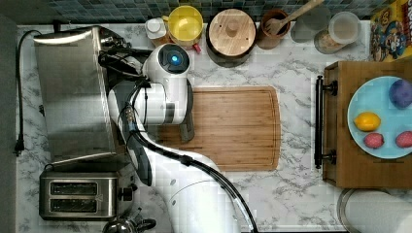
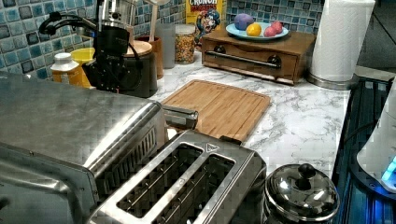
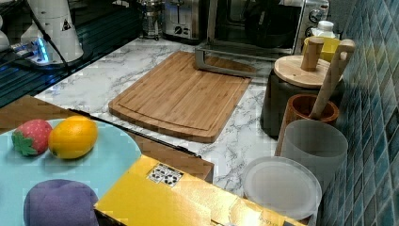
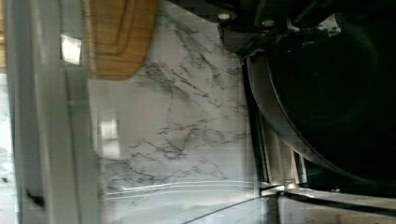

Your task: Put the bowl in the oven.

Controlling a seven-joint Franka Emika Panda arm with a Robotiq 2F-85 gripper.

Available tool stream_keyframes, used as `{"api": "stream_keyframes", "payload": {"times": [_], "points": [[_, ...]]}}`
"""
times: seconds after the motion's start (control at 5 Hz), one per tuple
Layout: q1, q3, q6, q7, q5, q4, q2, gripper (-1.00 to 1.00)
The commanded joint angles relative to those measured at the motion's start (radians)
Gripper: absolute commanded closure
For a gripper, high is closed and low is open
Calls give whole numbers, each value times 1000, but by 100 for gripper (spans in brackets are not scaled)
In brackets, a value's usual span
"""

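Note:
The glossy black bowl [image 4: 336, 93] looms close in the wrist view, just inside the oven's mouth above the wire rack [image 4: 280, 158]. My gripper [image 4: 254, 39] is shut on the bowl's rim. The stainless-steel oven [image 1: 73, 92] stands at the top view's left with its glass door [image 4: 173, 140] folded down flat; the marble counter shows through the glass. The door's handle [image 1: 187, 119] lies over the edge of the cutting board. In the right view, the oven [image 3: 254, 23] holds a dark shape inside its opening. In the top view my white arm covers the door and hides bowl and gripper.
A bamboo cutting board [image 1: 228, 126] lies mid-counter. The two-slot toaster [image 1: 80, 194] stands beside the oven. Along the tiled wall stand a yellow cup [image 1: 185, 23], a dark pot with a wooden lid [image 1: 231, 33] and a utensil holder [image 1: 273, 26]. A wooden box carries a blue fruit plate [image 1: 376, 99].

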Motion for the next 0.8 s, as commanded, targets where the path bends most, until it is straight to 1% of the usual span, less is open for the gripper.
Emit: {"api": "stream_keyframes", "payload": {"times": [0.2, 0.4, 0.6, 0.8], "points": [[45, 75, -16, 8, 22, 127, 5, 100], [51, 81, -13, 27, 6, 131, 22, 100], [69, 63, 9, 65, -27, 134, 27, 100], [53, 55, 14, 101, 21, 136, 14, 0]]}}
